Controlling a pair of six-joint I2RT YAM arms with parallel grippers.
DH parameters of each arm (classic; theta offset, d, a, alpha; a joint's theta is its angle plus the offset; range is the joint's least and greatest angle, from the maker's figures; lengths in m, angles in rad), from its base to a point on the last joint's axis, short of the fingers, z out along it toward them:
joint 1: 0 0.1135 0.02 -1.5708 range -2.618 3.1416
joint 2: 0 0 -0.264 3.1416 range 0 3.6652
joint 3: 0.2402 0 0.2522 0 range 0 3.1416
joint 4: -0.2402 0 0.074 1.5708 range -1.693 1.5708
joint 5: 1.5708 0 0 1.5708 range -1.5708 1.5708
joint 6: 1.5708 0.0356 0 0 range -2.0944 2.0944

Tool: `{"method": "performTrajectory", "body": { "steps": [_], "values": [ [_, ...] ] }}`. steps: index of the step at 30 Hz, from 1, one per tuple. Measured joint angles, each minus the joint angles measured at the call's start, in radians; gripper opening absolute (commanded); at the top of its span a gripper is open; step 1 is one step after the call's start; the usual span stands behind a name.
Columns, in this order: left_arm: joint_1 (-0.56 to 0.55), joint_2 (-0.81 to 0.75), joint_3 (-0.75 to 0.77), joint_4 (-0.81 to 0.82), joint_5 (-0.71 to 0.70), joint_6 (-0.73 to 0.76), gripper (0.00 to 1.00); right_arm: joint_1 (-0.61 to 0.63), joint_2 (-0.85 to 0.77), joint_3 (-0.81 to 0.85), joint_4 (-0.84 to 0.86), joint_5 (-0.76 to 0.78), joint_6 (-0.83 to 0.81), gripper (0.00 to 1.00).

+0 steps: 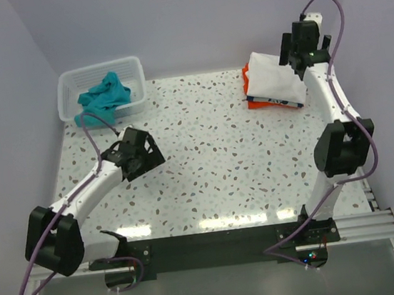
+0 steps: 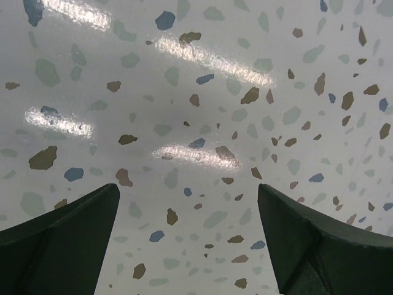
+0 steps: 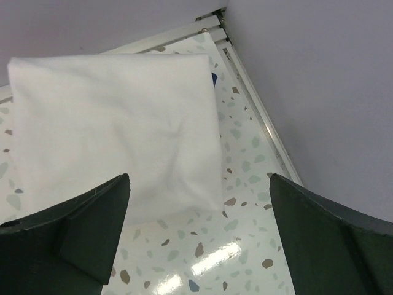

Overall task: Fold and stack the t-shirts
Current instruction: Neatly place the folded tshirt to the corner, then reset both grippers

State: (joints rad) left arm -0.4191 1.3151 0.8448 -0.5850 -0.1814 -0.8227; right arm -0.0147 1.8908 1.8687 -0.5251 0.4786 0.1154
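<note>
Top view: a speckled terrazzo desk [image 1: 220, 159] is filling the frame, with two arms reaching up from the near edge. At the far left corner a white mesh basket [image 1: 133, 60] is sitting with a crumpled teal t-shirt [image 1: 106, 94] lying inside it and spilling over its front rim. At the far right corner a folded stack is resting on the desk: a white t-shirt [image 1: 275, 77] is lying on top, an orange t-shirt [image 1: 247, 84] is peeking out at the left edge, and a navy t-shirt [image 1: 275, 100] with white print is showing along the near edge. The left tool [image 1: 151, 154] is hanging over bare desk at mid-left, well apart from the basket. The right tool [image 1: 294, 62] is hovering at the far right side of the stack.

Left wrist view: the left tool [image 2: 187, 239] is pointing down at bare speckled desk [image 2: 184, 123]. Its two dark fingers [image 2: 61, 239] are standing wide apart with nothing between them.

Right wrist view: the right tool [image 3: 199, 239] is looking down on the white t-shirt [image 3: 116, 129], which is lying smooth and folded near the corner where the two walls are meeting. Its fingers [image 3: 338, 239] are spread apart, gripping nothing, and seem to be hanging above the shirt's near edge.
</note>
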Motion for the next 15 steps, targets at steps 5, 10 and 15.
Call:
{"method": "performTrajectory", "body": {
  "steps": [5, 10, 15],
  "values": [
    [0.0, -0.092, 0.003, -0.009, -0.042, -0.003, 1.0, 0.05, -0.2, -0.19, 0.002, -0.004, 0.037, 0.99],
    [0.0, -0.217, 0.001, -0.036, -0.104, -0.011, 1.0, 0.128, -0.399, -0.431, 0.004, -0.005, 0.095, 0.99],
    [0.0, -0.339, -0.02, -0.064, -0.171, -0.043, 1.0, 0.217, -0.628, -0.721, 0.015, -0.058, 0.185, 0.99]
  ]
}}
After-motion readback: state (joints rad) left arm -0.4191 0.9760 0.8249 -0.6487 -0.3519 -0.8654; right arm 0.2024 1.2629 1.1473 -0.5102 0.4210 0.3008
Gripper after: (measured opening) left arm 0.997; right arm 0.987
